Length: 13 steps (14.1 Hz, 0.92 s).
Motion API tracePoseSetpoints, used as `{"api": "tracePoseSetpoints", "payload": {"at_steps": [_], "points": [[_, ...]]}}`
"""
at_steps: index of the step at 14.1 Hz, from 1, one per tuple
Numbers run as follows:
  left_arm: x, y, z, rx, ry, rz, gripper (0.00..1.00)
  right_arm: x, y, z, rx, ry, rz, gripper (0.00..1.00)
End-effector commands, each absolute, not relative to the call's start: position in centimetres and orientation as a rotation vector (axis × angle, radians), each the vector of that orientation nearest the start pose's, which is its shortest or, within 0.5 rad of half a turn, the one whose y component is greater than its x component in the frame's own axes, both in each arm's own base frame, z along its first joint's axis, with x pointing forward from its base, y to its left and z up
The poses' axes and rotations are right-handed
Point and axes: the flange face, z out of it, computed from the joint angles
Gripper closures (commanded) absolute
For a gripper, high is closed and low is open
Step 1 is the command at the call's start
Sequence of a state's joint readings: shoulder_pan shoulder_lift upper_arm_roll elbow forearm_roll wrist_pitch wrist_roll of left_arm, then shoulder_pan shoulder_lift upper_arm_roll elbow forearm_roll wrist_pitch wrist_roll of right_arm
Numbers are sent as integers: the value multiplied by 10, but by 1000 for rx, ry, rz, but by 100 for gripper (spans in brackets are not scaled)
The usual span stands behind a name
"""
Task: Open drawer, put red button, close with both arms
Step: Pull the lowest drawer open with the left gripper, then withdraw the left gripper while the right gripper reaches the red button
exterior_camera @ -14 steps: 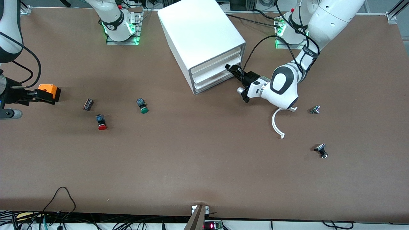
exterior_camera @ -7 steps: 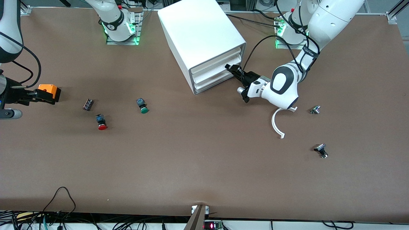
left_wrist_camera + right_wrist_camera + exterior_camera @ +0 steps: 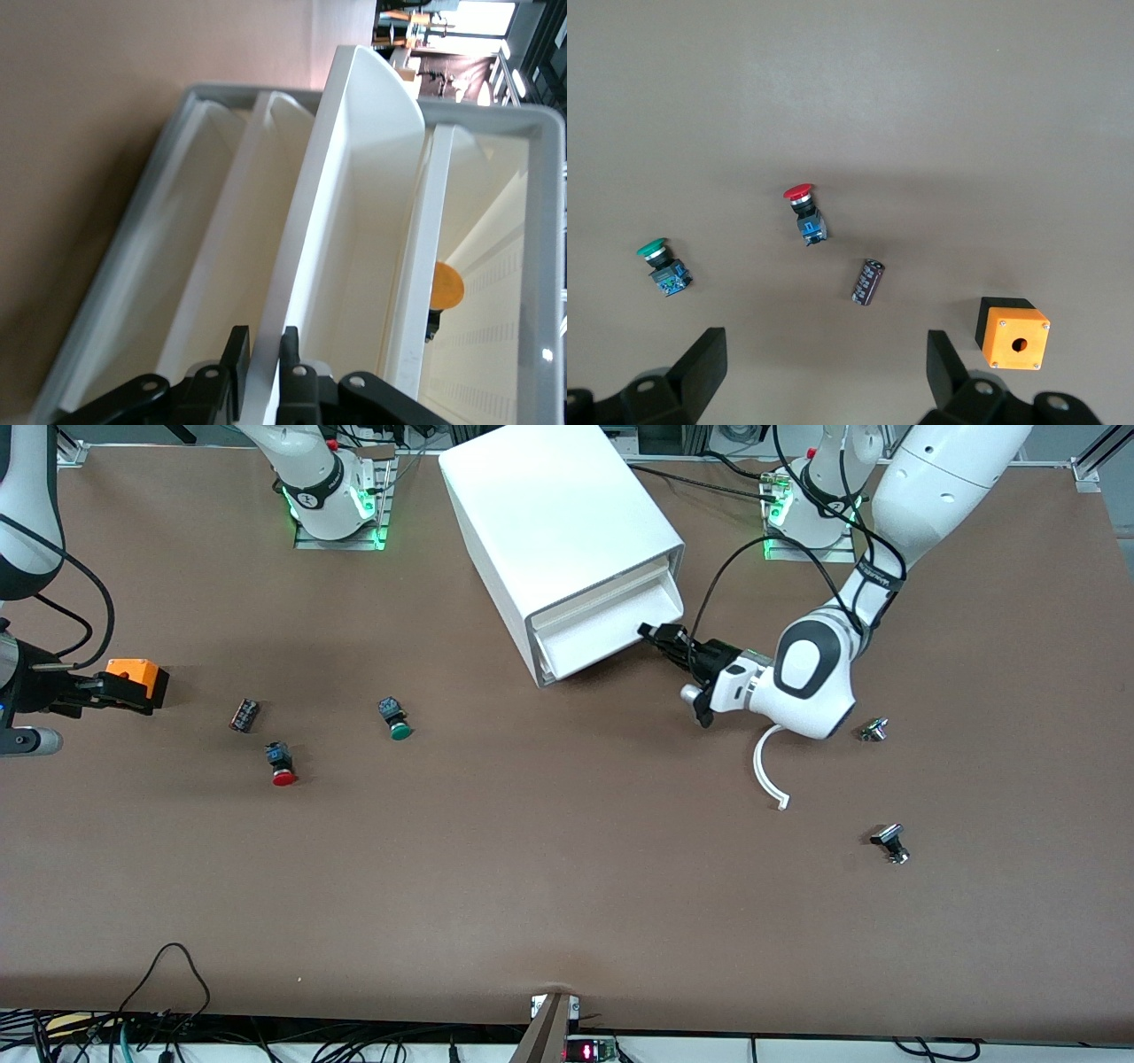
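Drawer (image 3: pixel 595 640) front twd L gripper (image 3: pixel 654 634)

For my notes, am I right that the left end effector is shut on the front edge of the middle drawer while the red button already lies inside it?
Not quite. The left end effector is shut on the drawer front, but the front view shows the red button lying on the table, near the green button.

Both arms are glossy white with dark grey joint caps. The left arm (image 3: pixel 886 522) carries black cables looped along it and a black band with white lettering. Green lights glow at both bases. The left gripper (image 3: pixel 654 634) is black; the right gripper (image 3: pixel 824 376) has black fingers (image 3: pixel 700 363) with visible screws.
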State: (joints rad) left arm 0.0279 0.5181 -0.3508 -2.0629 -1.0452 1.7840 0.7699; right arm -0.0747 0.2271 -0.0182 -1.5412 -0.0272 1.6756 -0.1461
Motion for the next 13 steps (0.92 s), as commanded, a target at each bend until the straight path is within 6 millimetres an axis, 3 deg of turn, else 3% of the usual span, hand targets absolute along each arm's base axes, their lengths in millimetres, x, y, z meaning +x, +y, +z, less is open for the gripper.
{"api": "tracePoseSetpoints", "payload": {"at_steps": [1, 7, 9, 11, 13], "points": [[503, -223, 202, 1886, -334, -479, 100, 618, -61, 515, -3138, -107, 158, 0], [548, -198, 200, 1921, -334, -400, 100, 620, -60, 512, -3138, -109, 163, 0], [559, -178, 200, 1944, -309, -371, 100, 620, -60, 512, -3138, -107, 163, 0], [566, -164, 200, 1959, -291, -354, 100, 620, -60, 510, -3137, -111, 166, 0], [566, -164, 200, 1961, -287, -351, 100, 622, -57, 503, -3131, -166, 170, 0]]}}
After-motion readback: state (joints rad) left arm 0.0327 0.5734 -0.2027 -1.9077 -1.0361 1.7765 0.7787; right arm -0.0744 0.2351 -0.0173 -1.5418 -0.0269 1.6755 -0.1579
